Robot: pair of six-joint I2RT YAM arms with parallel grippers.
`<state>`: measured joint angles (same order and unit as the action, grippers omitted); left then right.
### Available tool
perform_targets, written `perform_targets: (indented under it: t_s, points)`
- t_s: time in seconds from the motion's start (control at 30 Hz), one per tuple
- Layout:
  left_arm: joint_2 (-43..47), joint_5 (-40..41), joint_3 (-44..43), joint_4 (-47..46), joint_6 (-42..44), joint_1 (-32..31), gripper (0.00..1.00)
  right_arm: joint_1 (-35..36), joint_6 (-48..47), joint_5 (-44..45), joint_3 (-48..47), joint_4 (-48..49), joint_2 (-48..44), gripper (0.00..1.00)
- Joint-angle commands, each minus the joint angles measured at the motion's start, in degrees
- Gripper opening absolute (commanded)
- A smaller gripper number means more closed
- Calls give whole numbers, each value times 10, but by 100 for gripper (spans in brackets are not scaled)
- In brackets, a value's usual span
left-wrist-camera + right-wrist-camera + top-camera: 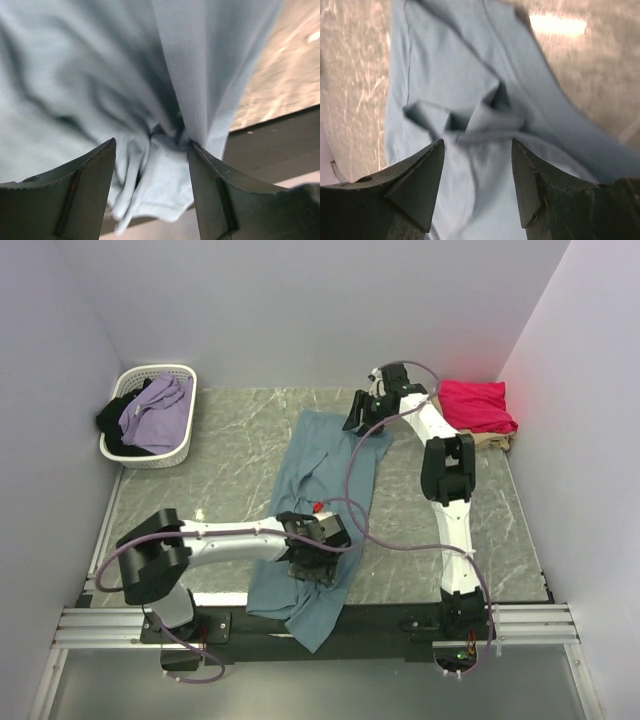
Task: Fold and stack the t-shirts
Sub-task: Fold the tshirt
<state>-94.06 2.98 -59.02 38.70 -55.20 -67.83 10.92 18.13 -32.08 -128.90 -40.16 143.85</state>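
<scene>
A dusty teal-blue t-shirt (pixel 325 475) lies stretched lengthwise down the middle of the table, and its near end hangs over the front edge. My left gripper (pixel 312 562) is low over that near end, open, with loose bunched blue cloth (pixel 160 170) between its fingertips (pixel 102 165). My right gripper (pixel 358 418) is at the shirt's far right corner and is open just above a small pinched ridge of cloth (pixel 480 117). A folded crimson-pink t-shirt (pixel 478 405) rests on a pale beige t-shirt (pixel 497 443) at the far right.
A white slatted basket (pixel 185 445) at the far left holds purple (pixel 155 415) and black (pixel 112 420) clothes. Grey walls close in the table on three sides. The marbled tabletop (pixel 220 480) shows bare between basket and shirt.
</scene>
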Motion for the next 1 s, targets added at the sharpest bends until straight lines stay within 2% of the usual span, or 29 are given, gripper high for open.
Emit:
perform_targets:
  t_s: [0.0, 0.17, 0.2, 0.27, 0.3, 0.33, 0.43, 0.57, 0.73, 0.97]
  points:
    - [72, 111, -106, 107, 24, 30, 67, -10, -27, 31, 88, 96, -161, 63]
    - [99, 174, -179, 95, 76, 106, 74, -10, -13, 102, 248, 160, -305, 63]
    - [102, 191, -181, 82, 86, 131, 88, -11, 0, 117, 272, 165, -322, 63]
    - [109, 225, -181, 60, 111, 163, 100, -12, 22, 154, 333, 163, -365, 64]
    - [109, 216, -178, 28, 122, 207, 99, -13, 42, 172, 362, 174, -380, 64]
    - [106, 192, -178, 8, 153, 226, 99, -13, 54, 179, 386, 178, -404, 64]
    - [93, 185, -167, -75, 195, 281, 99, -14, 84, 192, 485, 220, -441, 64]
    - [48, 88, -168, -185, 250, 350, 99, -15, 103, 216, 565, 257, -451, 64]
    - [-61, 20, -224, -246, 315, 402, 99, -18, 106, 221, 582, 271, -422, 64]
    - [-205, -101, -320, -281, 327, 459, 99, -24, 117, 209, 570, 284, -359, 64]
